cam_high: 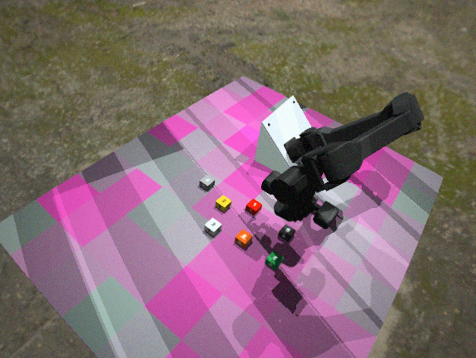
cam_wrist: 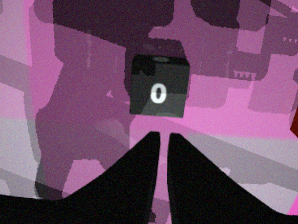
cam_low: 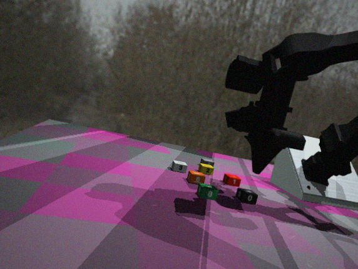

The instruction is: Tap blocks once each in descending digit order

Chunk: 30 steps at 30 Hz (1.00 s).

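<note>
My gripper point(cam_low: 257, 172) point(cam_wrist: 164, 141) is shut and empty, its tips above the table beside the black block. The black block point(cam_high: 286, 232) point(cam_low: 246, 196) point(cam_wrist: 159, 102) shows 0 and sits just ahead of the tips in the wrist view. The red block point(cam_high: 254, 206) point(cam_low: 231, 179) point(cam_wrist: 295, 126) shows 1. The yellow block point(cam_high: 223, 203) point(cam_low: 206, 169) shows 2. The white block point(cam_high: 212, 226) point(cam_low: 179, 166) shows 3. The green block point(cam_high: 274, 260) point(cam_low: 207, 191) seems to show 8. The orange block point(cam_high: 243, 238) point(cam_low: 196, 177) and grey block point(cam_high: 206, 183) point(cam_low: 207, 162) have digits too small to read surely.
A white sloped box point(cam_high: 287, 121) point(cam_low: 286, 169) stands on the checkered table point(cam_high: 183, 304) point(cam_low: 103, 244), beside and beneath the arm in the top view. The arm's shadows fall across the green and black blocks' surroundings.
</note>
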Available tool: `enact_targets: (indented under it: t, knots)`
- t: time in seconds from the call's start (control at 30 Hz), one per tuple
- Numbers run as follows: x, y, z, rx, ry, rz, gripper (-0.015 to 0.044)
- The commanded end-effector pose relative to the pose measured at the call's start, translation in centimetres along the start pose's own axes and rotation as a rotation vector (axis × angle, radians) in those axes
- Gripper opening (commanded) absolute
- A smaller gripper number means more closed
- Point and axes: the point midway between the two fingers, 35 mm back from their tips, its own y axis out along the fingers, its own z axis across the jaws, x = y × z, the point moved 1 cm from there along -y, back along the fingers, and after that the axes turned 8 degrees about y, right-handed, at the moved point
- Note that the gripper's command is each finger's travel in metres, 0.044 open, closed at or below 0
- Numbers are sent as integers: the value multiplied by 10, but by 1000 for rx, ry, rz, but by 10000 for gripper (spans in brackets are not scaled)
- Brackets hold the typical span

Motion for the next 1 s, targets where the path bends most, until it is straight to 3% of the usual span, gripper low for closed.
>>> enact_targets:
  t: [0.0,0.73,0.87,0.97]
  knots:
    - [-2,15,2,11,1,-9,20]
    - [-2,45,3,12,1,-9,20]
    - [-2,45,3,12,1,-9,20]
    - [-2,24,2,9,0,-10,20]
